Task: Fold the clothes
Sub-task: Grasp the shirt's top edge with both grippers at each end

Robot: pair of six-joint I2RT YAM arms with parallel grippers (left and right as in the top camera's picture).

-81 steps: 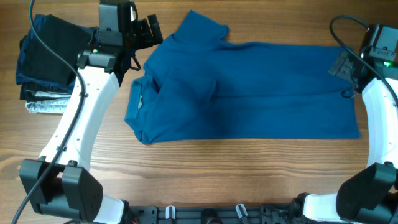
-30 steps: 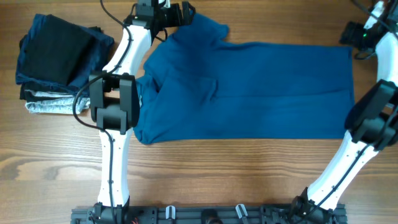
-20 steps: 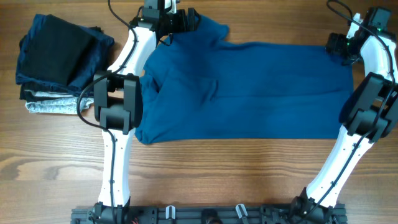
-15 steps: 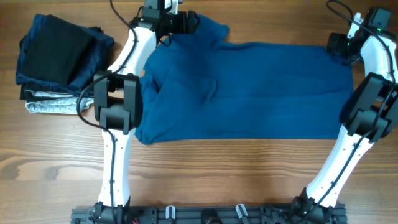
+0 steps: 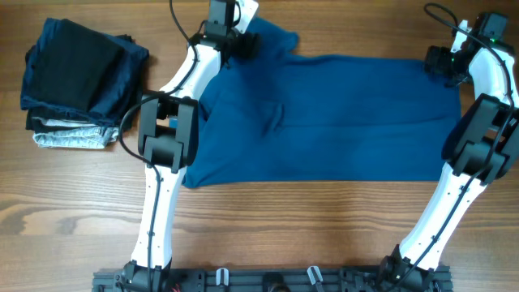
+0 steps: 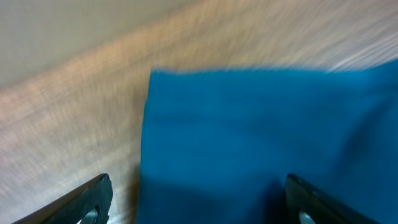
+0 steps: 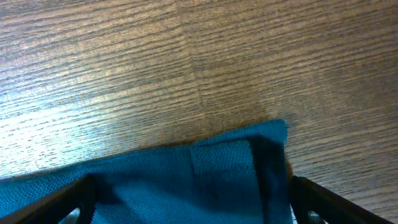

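Mid worktop [image 5: 324, 235], laid out flat: blue polo shirt [image 5: 340, 122], collar end to L, hem to R, one sleeve [image 5: 272, 34] poking out along far edge.

L tool [image 5: 246, 42] at far-L of shirt, over the L edge of that sleeve. Jaws spread wide: in L wrist view, dark fingers [image 6: 87, 199] at both bottom corners, blue fabric filling most of the gap btw them, bare wood on the L side. Nothing pinched. View too smeared to tell if touching cloth.

R tool [image 5: 439, 63] at far-R corner of shirt, at the hem. Jaws spread wide too: in R wrist view, fingers [image 7: 71, 202] at both bottom corners, stitched hem corner [image 7: 249, 155] btw them, nearer the one at frame R, flat on the wood. No grip on fabric.

Both arms white w/ black joints, reaching from near edge to far side, L arm [image 5: 166, 162] crossing over collar end of shirt.

Surface: wood-grain, mid-brown. Far-L, well apart from L tool: stack of folded garments [image 5: 73, 77], black on top, navy under, grey at bottom. Along near edge: black rail [image 5: 268, 280]. In L wrist view, beyond far worktop edge: pale blurred band [image 6: 62, 25], too unclear to name.
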